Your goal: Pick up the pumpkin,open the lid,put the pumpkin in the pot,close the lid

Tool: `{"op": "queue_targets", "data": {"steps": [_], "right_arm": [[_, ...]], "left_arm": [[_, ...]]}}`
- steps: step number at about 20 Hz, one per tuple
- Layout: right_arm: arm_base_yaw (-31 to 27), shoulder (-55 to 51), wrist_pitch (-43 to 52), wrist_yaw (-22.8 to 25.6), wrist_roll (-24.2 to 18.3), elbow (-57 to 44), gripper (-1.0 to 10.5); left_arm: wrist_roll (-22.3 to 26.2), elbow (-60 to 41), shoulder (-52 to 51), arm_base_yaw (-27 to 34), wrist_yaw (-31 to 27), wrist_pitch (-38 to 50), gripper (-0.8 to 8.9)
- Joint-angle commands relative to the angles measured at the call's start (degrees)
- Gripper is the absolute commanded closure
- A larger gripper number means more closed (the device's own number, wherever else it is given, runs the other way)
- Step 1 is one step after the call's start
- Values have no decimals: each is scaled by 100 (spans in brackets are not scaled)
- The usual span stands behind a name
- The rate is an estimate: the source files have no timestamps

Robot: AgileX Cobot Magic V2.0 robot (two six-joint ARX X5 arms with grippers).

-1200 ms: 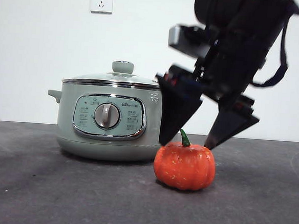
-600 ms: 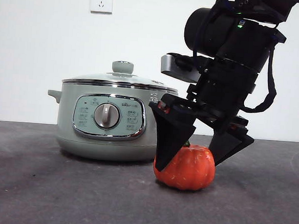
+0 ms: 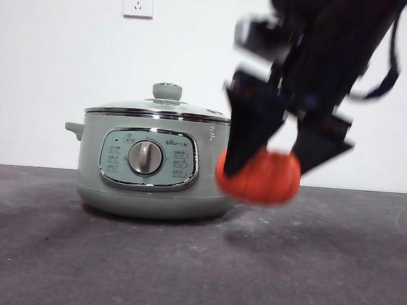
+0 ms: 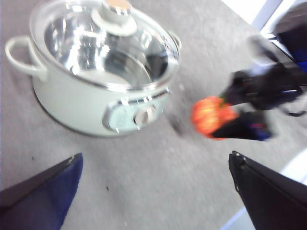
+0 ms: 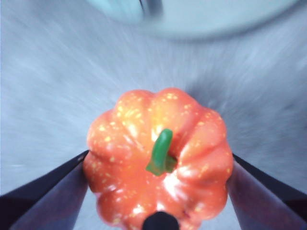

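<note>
The right tool grips the pumpkin clear of the desk, right of the pot. Next, the wide-open left tool should lift the lid.

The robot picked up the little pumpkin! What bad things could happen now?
The right gripper pinches the round, ribbed pumpkin by its sides in the air above the table, so it might slip out and roll away.

The lid is on the pot. If the pumpkin goes over before the left gripper, which is open and away from the pot, lifts the lid, it could bump the glass.

The pumpkin hangs right next to the pot and could knock it.
</note>
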Motion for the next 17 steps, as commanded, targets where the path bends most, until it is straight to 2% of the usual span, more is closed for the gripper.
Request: {"op": "queue_targets", "data": {"steps": [1,9,11,17], "right_arm": [[11,-636,-225,46,52,7,959],[9,-2649,-597,157,245,9,959],[9,-2983,-697,354,299,7,959],[9,-3565,-763,350,509,7,959]], "left_arm": [[-122,138,297,-129,-35,304,60],[-55,1764,2573,-1150,-1134,1259,60],[-50,2264,3270,-1381,-1386,1508,60],[197,3545,5110,-1845,-1971,1827,60]]}}
